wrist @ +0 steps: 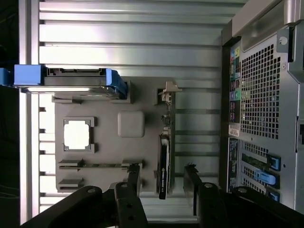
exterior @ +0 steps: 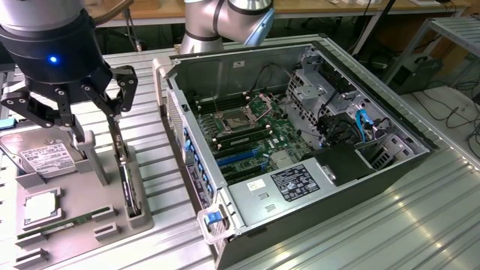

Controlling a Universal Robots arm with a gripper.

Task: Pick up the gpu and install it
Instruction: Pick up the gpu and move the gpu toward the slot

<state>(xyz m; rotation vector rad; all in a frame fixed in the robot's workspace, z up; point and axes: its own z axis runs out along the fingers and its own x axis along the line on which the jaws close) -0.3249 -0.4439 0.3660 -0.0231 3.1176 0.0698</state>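
**Your end effector (wrist: 163,183) hung open over the gpu (wrist: 163,166).**
Its fingers (wrist: 134,176) were spread wide, one on each side of the card, and a gap showed between each finger and the card, so you held nothing. The gpu stood on edge in a slot of the grey holder (wrist: 107,152) on the tabletop (wrist: 118,47). It was near the open computer case (wrist: 261,95) but not in it.
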